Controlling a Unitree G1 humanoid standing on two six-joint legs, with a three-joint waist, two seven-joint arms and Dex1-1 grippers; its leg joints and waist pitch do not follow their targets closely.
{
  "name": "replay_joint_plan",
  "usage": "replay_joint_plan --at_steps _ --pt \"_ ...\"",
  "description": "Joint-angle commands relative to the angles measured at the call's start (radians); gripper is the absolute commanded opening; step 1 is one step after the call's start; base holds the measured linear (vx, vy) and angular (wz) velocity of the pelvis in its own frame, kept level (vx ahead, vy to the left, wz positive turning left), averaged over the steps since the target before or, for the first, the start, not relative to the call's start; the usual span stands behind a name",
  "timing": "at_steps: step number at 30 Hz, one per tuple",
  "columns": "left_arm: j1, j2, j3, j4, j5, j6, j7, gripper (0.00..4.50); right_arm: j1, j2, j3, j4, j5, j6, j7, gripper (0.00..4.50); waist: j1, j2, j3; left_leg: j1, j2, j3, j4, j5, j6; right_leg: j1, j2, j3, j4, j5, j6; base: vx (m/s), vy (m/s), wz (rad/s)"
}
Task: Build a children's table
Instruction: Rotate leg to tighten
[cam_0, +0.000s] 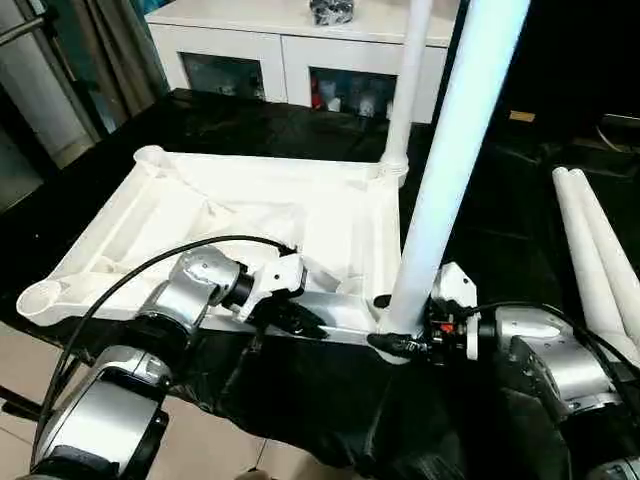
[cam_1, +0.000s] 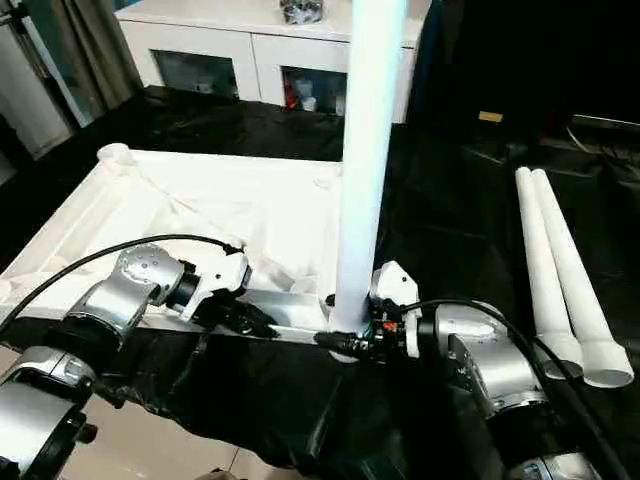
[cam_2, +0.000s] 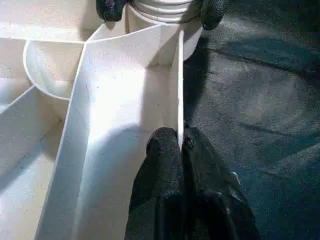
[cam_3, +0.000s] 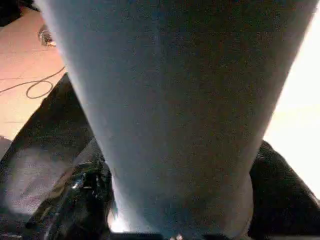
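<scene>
The white tabletop (cam_0: 250, 200) lies underside up on a black-covered surface. One white leg (cam_0: 405, 90) stands in its far right corner socket. A second leg (cam_0: 450, 150) stands upright in the near right corner socket. My right gripper (cam_0: 390, 325) holds that leg at its base, one black finger on each side (cam_2: 212, 10). In the right wrist view the leg (cam_3: 165, 100) rises between the fingers (cam_3: 75, 200). My left gripper (cam_2: 179, 140) is shut on the tabletop's thin near rim wall (cam_2: 180, 75), a little left of that corner.
Two spare white legs (cam_1: 560, 280) lie side by side on the black cover to the right. A white glass-doored cabinet (cam_0: 300, 40) stands behind the tabletop. The near edge of the cover drops to a tiled floor (cam_0: 220, 440).
</scene>
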Motion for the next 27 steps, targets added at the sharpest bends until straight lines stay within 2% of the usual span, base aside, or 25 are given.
replay_joint_plan --at_steps 1,5,6,7,9,10,11,13,15,16,19,20,21,22,24,27 --pt "0.011 0.002 -0.021 -0.017 0.000 0.007 -0.025 0.00 0.016 0.012 0.027 -0.023 0.016 0.032 0.024 2.75 0.005 -0.017 -0.065 0.002 0.022 0.002 -0.056 -0.126 0.102 0.061 -0.062 0.037 -0.058 -0.119 -0.254 0.000 0.000 0.00" --pt "-0.008 -0.026 0.008 0.008 0.000 0.039 0.074 0.00 0.012 0.076 -0.014 0.011 -0.015 0.027 -0.143 2.75 0.003 -0.014 -0.063 0.003 0.022 0.002 -0.059 -0.141 0.085 0.058 -0.062 0.037 -0.061 -0.150 -0.247 0.000 0.000 0.00" --pt "-0.019 -0.040 0.020 0.021 0.003 0.053 0.127 0.00 0.000 0.105 -0.032 0.043 -0.040 0.018 -0.231 2.75 0.002 -0.014 -0.061 0.004 0.020 0.002 -0.060 -0.153 0.072 0.055 -0.063 0.036 -0.065 -0.181 -0.240 0.000 0.000 0.00" --pt "-0.026 -0.049 0.026 0.028 0.004 0.069 0.152 0.00 -0.009 0.119 -0.040 0.063 -0.057 0.020 -0.285 2.75 -0.006 -0.013 -0.059 0.005 0.018 -0.001 -0.066 -0.186 0.047 0.057 -0.064 0.035 -0.072 -0.252 -0.221 0.000 0.000 0.00" --pt "-0.052 -0.082 0.045 0.055 0.015 0.112 0.270 0.00 -0.036 0.168 -0.065 0.124 -0.102 0.010 -0.446 2.74 -0.012 -0.013 -0.055 0.005 0.016 -0.002 -0.069 -0.203 0.028 0.054 -0.063 0.035 -0.076 -0.298 -0.206 0.000 0.000 0.00" --pt "-0.060 -0.098 0.054 0.064 0.014 0.129 0.308 0.00 -0.045 0.190 -0.075 0.142 -0.113 0.011 -0.504 2.74 -0.018 -0.014 -0.053 0.009 0.013 -0.003 -0.071 -0.232 0.016 0.053 -0.062 0.034 -0.084 -0.355 -0.189 0.000 0.000 0.00" --pt "-0.060 -0.098 0.054 0.064 0.014 0.129 0.308 0.00 -0.045 0.190 -0.075 0.142 -0.113 0.011 -0.504 2.74 -0.019 -0.014 -0.054 0.010 0.012 -0.003 -0.070 -0.236 0.012 0.052 -0.062 0.035 -0.085 -0.368 -0.183 0.000 0.000 0.00" --pt "-0.075 -0.144 0.066 0.080 0.018 0.156 0.408 0.00 -0.066 0.263 -0.102 0.190 -0.135 0.015 -0.663 2.74 -0.021 -0.015 -0.052 0.012 0.010 -0.001 -0.070 -0.235 0.020 0.050 -0.061 0.039 -0.089 -0.349 -0.181 0.000 0.000 0.00" --pt "-0.078 -0.155 0.067 0.082 0.020 0.158 0.431 0.00 -0.072 0.280 -0.104 0.201 -0.143 0.010 -0.700 2.74 -0.024 -0.016 -0.052 0.012 0.009 -0.002 -0.072 -0.243 0.021 0.052 -0.060 0.038 -0.089 -0.361 -0.176 0.000 0.000 0.00" --pt "-0.084 -0.192 0.068 0.089 0.027 0.163 0.495 0.00 -0.087 0.335 -0.092 0.232 -0.177 -0.029 -0.787 2.74 -0.027 -0.013 -0.055 0.014 0.011 -0.003 -0.072 -0.234 0.015 0.050 -0.061 0.039 -0.087 -0.343 -0.175 0.000 0.000 0.00" --pt "-0.084 -0.211 0.070 0.087 0.023 0.166 0.511 0.00 -0.087 0.358 -0.078 0.238 -0.195 -0.055 -0.802 2.74 -0.028 -0.013 -0.055 0.014 0.010 -0.002 -0.071 -0.235 0.020 0.050 -0.060 0.040 -0.088 -0.315 -0.180 0.000 0.000 0.00" --pt "-0.085 -0.218 0.072 0.087 0.021 0.170 0.517 0.00 -0.087 0.371 -0.083 0.245 -0.190 -0.070 -0.806 2.74 -0.029 -0.013 -0.054 0.010 0.010 -0.003 -0.073 -0.240 0.026 0.054 -0.059 0.040 -0.085 -0.308 -0.184 0.000 0.000 0.00" --pt "-0.085 -0.219 0.072 0.088 0.020 0.171 0.519 0.00 -0.087 0.373 -0.084 0.247 -0.190 -0.072 -0.807 3.29 -0.029 -0.012 -0.055 0.011 0.010 -0.002 -0.072 -0.242 0.028 0.054 -0.060 0.040 -0.086 -0.305 -0.185 0.000 0.000 0.00" --pt "-0.080 -0.218 0.061 0.085 0.025 0.161 0.504 0.00 -0.089 0.382 -0.101 0.251 -0.160 -0.079 -0.784 3.43 -0.029 -0.005 -0.055 0.013 0.010 -0.003 -0.072 -0.249 0.035 0.053 -0.061 0.040 -0.086 -0.300 -0.189 0.000 0.000 0.00" --pt "-0.073 -0.212 0.056 0.080 0.028 0.152 0.487 0.00 -0.092 0.382 -0.106 0.254 -0.152 -0.089 -0.773 3.49 -0.031 -0.008 -0.055 0.011 0.010 -0.003 -0.073 -0.253 0.037 0.055 -0.060 0.039 -0.087 -0.299 -0.189 0.000 0.000 0.00" --pt "-0.061 -0.193 0.051 0.070 0.025 0.133 0.445 0.00 -0.095 0.362 -0.098 0.255 -0.159 -0.107 -0.744 3.87 -0.032 -0.009 -0.055 0.010 0.011 -0.003 -0.074 -0.254 0.040 0.056 -0.060 0.039 -0.086 -0.295 -0.190 0.000 0.000 0.00"
